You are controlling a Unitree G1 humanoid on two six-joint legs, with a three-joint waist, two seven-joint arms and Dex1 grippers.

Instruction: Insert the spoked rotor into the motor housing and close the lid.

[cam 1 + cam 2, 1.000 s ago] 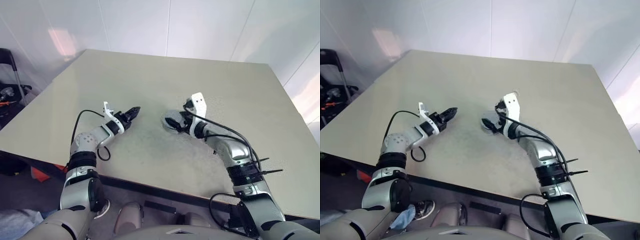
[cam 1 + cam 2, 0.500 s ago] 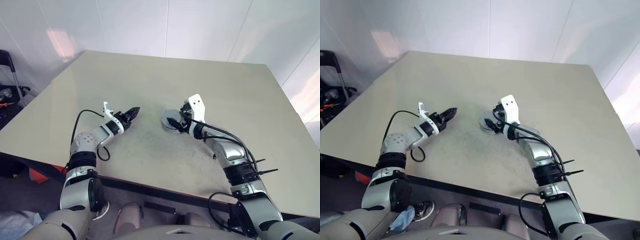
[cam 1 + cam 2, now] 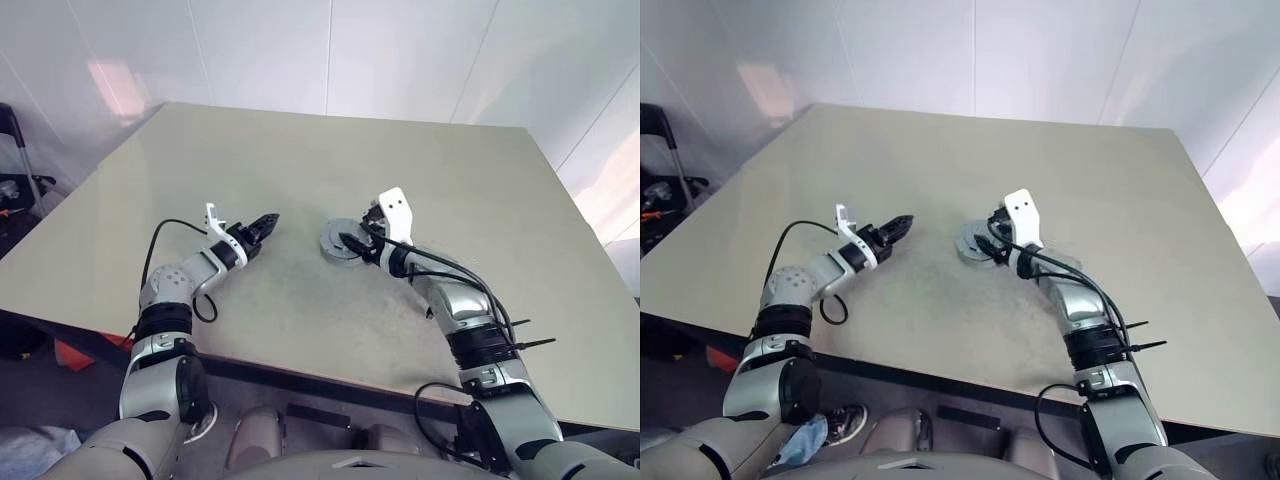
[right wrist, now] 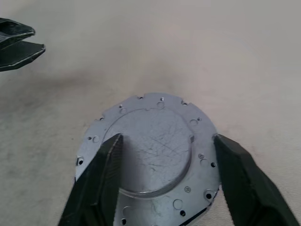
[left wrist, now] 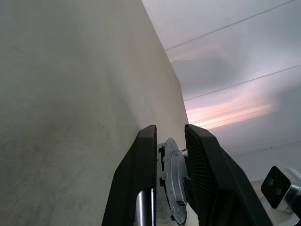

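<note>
Since a second ago my right gripper (image 4: 162,181) turned a little; its jaws straddle one grey lid (image 4: 151,148) on the table (image 3: 300,160). Left gripper (image 3: 266,225) nearly closed, empty. No writing.

You've got a pale beige table (image 3: 420,180) with faint darker speckling, and on it the lid (image 4: 150,150) is a light silvery grey, scuffed with fine scratches and ringed by small dark holes. Both the left gripper (image 3: 268,222) and the right gripper (image 4: 162,181) have black fingers (matte, on white-and-grey arms). Your backdrop is a white wall (image 3: 330,50) with a pinkish glow.
</note>
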